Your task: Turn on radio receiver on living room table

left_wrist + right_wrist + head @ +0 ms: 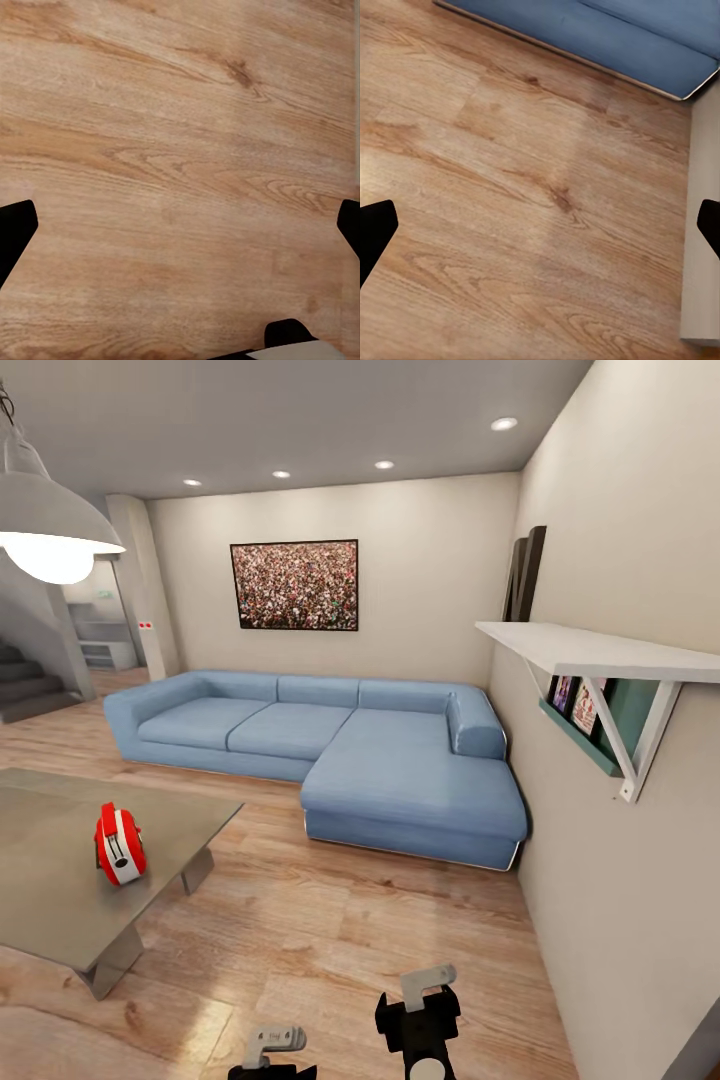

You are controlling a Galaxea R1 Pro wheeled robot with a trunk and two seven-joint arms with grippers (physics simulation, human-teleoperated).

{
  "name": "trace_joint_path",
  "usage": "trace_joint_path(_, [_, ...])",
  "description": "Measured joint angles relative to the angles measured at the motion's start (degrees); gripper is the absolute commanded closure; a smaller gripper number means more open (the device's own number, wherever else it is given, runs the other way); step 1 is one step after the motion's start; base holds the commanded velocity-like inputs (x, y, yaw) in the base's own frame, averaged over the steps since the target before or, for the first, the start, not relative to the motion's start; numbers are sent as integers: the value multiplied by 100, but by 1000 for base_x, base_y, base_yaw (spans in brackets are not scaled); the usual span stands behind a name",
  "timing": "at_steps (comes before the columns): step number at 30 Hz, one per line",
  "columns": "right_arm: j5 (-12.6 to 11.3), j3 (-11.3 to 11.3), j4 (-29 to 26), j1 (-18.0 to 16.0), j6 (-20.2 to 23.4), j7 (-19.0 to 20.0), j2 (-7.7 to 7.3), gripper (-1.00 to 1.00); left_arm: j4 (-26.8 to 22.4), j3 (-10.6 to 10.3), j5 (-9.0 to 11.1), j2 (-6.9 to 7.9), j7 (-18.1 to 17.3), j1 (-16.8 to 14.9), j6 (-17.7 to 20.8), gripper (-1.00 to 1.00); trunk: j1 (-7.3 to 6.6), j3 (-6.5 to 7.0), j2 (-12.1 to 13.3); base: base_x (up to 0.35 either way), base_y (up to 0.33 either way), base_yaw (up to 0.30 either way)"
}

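The living room (330,510) is opening out ahead, with the blue L-shaped sofa (330,745) running along the far wall under a large crowd photo (295,585) and a white shelf (600,650) jutting from the right wall. The surface (60,880), low and grey-topped, is lying at the near left, and the radio receiver (120,845) is standing on it toward its right edge, a small red body with white trim turned edge-on so its dial is not showing from here. The robot is facing the sofa rather than the radio, so the step in hand looks to be the approach: it is worth swinging the base leftward and closing in until the radio sits squarely in front and within reach, keeping the base clear of the surface's near corner. The right tool (420,1025) and the left tool (270,1060) are hanging low at the near edge, both over bare wood floor (330,920) and well apart from the radio. Each wrist view is showing dark fingertips (375,232) at opposite margins with floor between them, so both tools are standing apart and holding nothing. Raising one arm early would be keeping it from catching the surface's edge.
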Motion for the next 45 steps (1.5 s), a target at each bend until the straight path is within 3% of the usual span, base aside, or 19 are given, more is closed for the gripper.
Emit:
trace_joint_path(10, [0, -2, 0, 0, 2, -4, 0, -100, 0, 0, -4, 0, 0, 0, 0, -100, 0, 0, 0, 0, -27, 28])
trace_joint_path(28, [0, -4, 0, 0, 2, -10, 0, -100, 0, -9, -14, 0, 6, 0, 0, -100, 0, 0, 0, 0, -222, 278])
trace_joint_path(45, [-2, -8, 0, 0, 0, 0, 0, -100, 0, 9, 0, 0, 0, 0, 5, -100, 0, 0, 0, 135, -1, 17])
